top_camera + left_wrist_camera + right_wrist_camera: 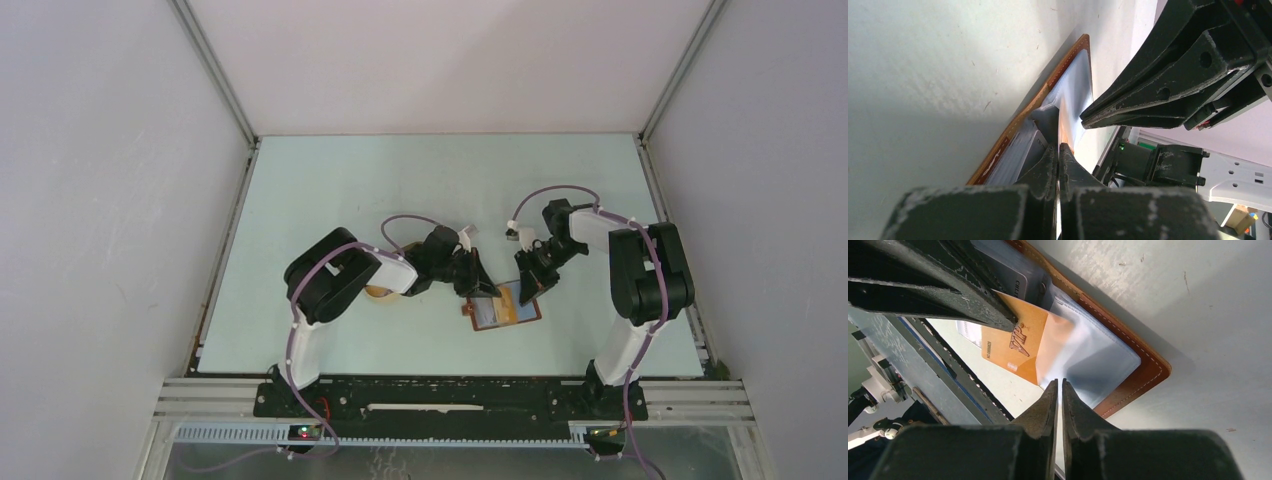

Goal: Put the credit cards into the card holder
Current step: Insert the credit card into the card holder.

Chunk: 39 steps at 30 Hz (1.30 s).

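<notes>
The card holder (528, 312) lies open on the table, brown leather rim (1145, 374) down and clear pockets (1093, 357) up. A tan-orange credit card (1015, 342) sits partly inside one clear pocket. My left gripper (488, 290) is shut on the card's outer edge (1063, 125), its fingers (973, 295) coming in from the left. My right gripper (1058, 382) holds nothing, its tips just over that clear pocket, jaws almost together. A greyish card (1010, 272) sits in another pocket by the fold.
A cream oval tray (378, 292) shows partly behind the left arm's forearm. The two grippers (1082, 120) stand close together over the card holder. White walls enclose the table on three sides.
</notes>
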{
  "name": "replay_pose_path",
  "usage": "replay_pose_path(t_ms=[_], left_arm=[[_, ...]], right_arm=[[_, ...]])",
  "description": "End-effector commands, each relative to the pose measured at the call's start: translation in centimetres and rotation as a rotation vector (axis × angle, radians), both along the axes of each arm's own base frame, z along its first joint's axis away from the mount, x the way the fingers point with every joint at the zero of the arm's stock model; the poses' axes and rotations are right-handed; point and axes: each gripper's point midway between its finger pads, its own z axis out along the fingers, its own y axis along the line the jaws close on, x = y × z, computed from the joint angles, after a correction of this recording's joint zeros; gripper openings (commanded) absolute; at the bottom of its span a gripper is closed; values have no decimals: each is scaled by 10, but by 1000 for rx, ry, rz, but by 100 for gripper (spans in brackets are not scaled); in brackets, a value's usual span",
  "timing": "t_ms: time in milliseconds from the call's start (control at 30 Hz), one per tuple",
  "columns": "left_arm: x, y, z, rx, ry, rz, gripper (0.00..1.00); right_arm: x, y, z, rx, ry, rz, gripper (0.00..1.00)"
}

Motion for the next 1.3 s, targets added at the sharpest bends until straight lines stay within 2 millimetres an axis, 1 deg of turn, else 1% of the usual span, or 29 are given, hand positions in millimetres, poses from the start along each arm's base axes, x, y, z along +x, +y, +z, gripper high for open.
replay_pose_path(t_ms=[0, 100, 233, 400, 500, 567, 633, 767, 967, 1067, 1133, 1267], left_arm=[[11, -4, 0, -26, -16, 30, 0], [11, -4, 1, -50, 0, 37, 0], [12, -4, 2, -66, 14, 47, 0], [12, -3, -1, -60, 18, 56, 0], [13, -1, -4, -52, 20, 63, 0], [13, 0, -5, -49, 20, 69, 0], [14, 0, -5, -46, 18, 75, 0], [16, 2, -8, -30, 1, 100, 0], [20, 6, -10, -20, -22, 133, 0], [22, 8, -9, -21, -36, 151, 0], [24, 7, -8, -25, -43, 156, 0], [24, 3, -7, -34, -48, 158, 0]], right_arm=[[19, 2, 21, 55, -70, -42, 14], [25, -5, 25, 61, -90, -78, 14], [29, -16, 23, 34, -90, -113, 16], [34, -28, 19, -25, -113, -140, 27], [36, -31, 15, -52, -115, -148, 34], [36, -32, 12, -65, -107, -149, 36], [35, -31, 8, -77, -98, -143, 37], [31, -28, 3, -95, -75, -122, 34], [25, -24, -2, -104, -42, -104, 27], [23, -24, -4, -108, -31, -99, 21], [22, -23, -5, -108, -24, -94, 18], [20, -21, -5, -109, -19, -86, 16]])
